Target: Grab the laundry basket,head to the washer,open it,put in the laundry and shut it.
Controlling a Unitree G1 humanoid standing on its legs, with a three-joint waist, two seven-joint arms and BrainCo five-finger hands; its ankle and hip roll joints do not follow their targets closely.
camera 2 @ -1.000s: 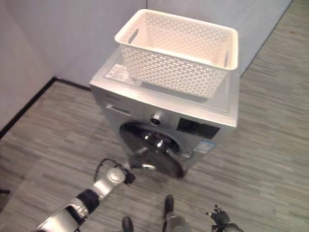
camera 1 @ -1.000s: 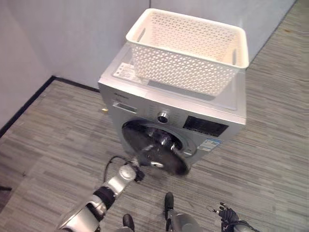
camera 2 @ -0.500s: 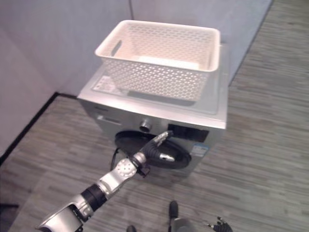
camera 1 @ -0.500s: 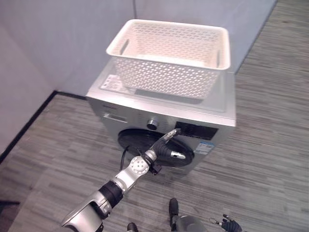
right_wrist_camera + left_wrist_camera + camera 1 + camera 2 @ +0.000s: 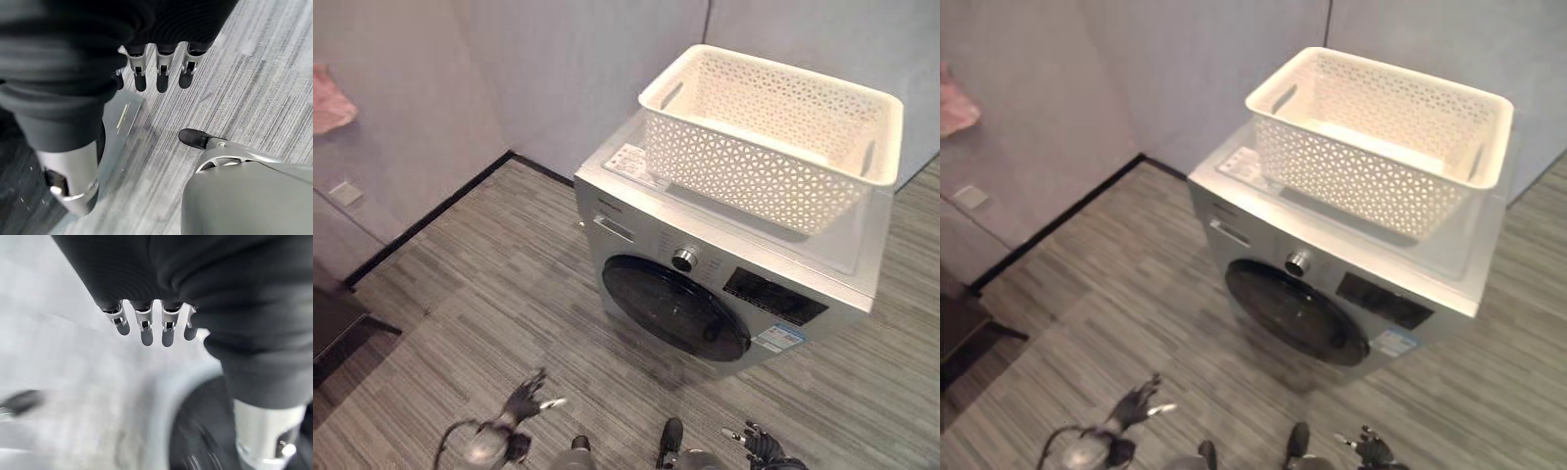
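Observation:
The white perforated laundry basket stands on top of the silver front-loading washer. The washer's round dark door lies flush with the front, shut. My left hand hangs low over the floor, well in front of the washer and to its left, fingers straight and holding nothing. My right hand hangs low in front of the washer's right corner, its fingers relaxed above the floor, holding nothing.
Grey walls with a black skirting close the corner behind and left of the washer. A pink cloth hangs at the upper left, above a wall socket. A dark piece of furniture stands at the left edge. Striped grey flooring lies in front.
The washer door, ajar a second ago, now sits shut. My left hand has left the door and dropped low to the left. The camera has shifted, so the washer shows further right.

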